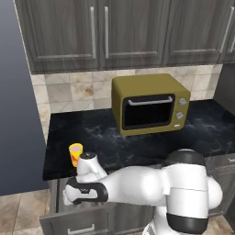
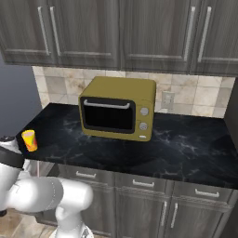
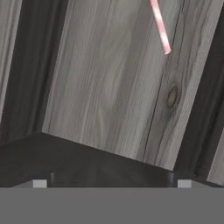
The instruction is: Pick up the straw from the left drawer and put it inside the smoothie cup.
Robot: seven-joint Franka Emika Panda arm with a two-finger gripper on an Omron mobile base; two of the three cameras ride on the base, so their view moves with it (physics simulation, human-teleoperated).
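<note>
A: One straw (image 3: 160,27) shows in the hand view, a thin pale-pink stick with faint red and white mottling. It lies flat on the grey wood-grain floor of the drawer (image 3: 109,87).

B: Which way does it point?

A: Its long axis runs from the top edge of that view down and slightly right, ending at a blunt tip. The upper part is cut off by the frame.

B: And the gripper?

A: Two pale fingertips (image 3: 40,183) sit at the bottom corners of the hand view, far apart, so the gripper (image 3: 112,183) is spread wide. It holds nothing and touches nothing; the straw is well apart from it, up near the top of the view.

B: Where is the hand in the base views?

A: In the left base view the wrist reaches down over the drawer, pulled out below the table edge. The fingers themselves are hidden there behind the wrist.

B: What about the cup?

A: The cup (image 1: 75,154) is a small yellow cylinder with red-orange marks, upright at the table's left front corner, just above the drawer. The table (image 1: 137,142) is glossy black stone with pale veins.

B: Anything else up there?

A: A boxy olive-yellow microwave (image 1: 149,104) with a dark window, a silver bar handle and two round knobs, standing further back. Behind it are beige tiles and grey wood cabinets (image 1: 124,32) with slim silver handles.
</note>
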